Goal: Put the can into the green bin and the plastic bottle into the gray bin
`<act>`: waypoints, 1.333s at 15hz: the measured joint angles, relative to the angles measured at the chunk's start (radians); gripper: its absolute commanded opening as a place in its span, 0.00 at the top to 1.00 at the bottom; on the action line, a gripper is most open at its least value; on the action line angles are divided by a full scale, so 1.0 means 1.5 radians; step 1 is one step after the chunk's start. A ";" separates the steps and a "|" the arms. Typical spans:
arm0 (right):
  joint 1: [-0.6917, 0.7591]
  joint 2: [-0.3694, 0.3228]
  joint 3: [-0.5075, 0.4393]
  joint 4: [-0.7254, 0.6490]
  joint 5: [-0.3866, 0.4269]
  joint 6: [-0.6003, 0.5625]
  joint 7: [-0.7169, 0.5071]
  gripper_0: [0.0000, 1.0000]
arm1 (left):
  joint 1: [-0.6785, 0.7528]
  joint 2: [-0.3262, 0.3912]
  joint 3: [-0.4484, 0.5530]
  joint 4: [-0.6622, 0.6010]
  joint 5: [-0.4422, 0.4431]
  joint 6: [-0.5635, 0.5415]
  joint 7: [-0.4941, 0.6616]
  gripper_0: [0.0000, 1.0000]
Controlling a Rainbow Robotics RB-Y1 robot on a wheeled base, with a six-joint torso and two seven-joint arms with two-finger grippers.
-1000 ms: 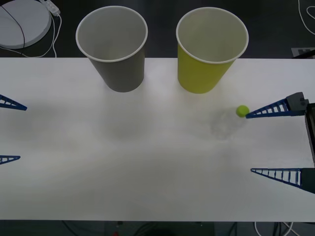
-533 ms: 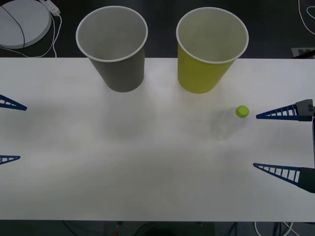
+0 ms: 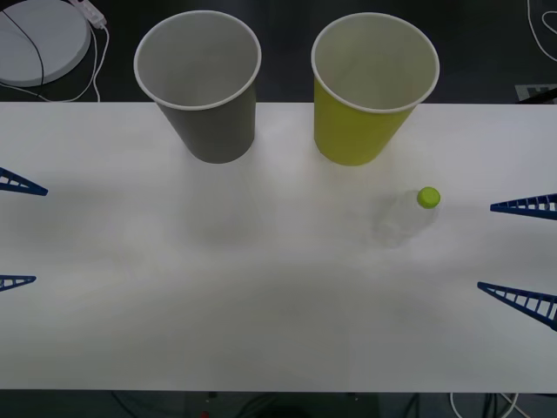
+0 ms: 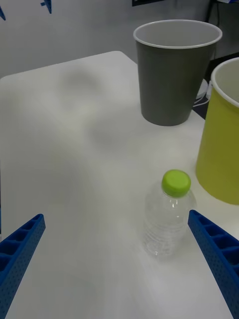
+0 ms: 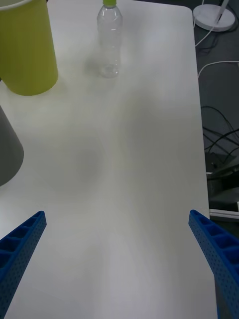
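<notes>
In the front view, the right pincer (image 3: 520, 257) sat at the desk's (image 3: 261, 287) right edge, fingers spread apart, with the plastic bottle (image 3: 407, 216) upright just ahead of it. The green bin (image 3: 365, 91) and gray bin (image 3: 202, 87) stood beyond. The left pincer (image 3: 16, 232) waited at the left edge, also spread.

In the right wrist view, the bottle stood between the parted fingers (image 4: 214, 254).

In the left wrist view, the bottle stood far ahead of the open pincer
</notes>
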 measured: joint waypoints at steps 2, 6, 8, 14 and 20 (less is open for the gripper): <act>0.019 0.000 -0.001 0.031 -0.034 0.000 0.033 0.00 | 0.000 0.000 0.000 0.000 0.000 0.000 0.000 0.00; 0.047 0.000 -0.001 0.087 -0.093 0.000 0.112 0.00 | 0.000 0.000 0.000 0.000 0.000 0.000 0.000 0.00; 0.059 0.000 0.000 0.112 -0.118 0.000 0.148 0.00 | 0.000 0.000 0.000 0.000 0.000 0.000 0.000 0.00; 0.075 0.019 0.000 0.178 -0.147 -0.012 0.203 0.00 | 0.000 0.000 0.000 0.000 0.000 0.000 0.000 0.00; 0.055 0.050 0.032 0.219 -0.147 -0.019 0.198 0.00 | 0.000 0.000 0.000 0.000 0.000 0.000 0.000 0.00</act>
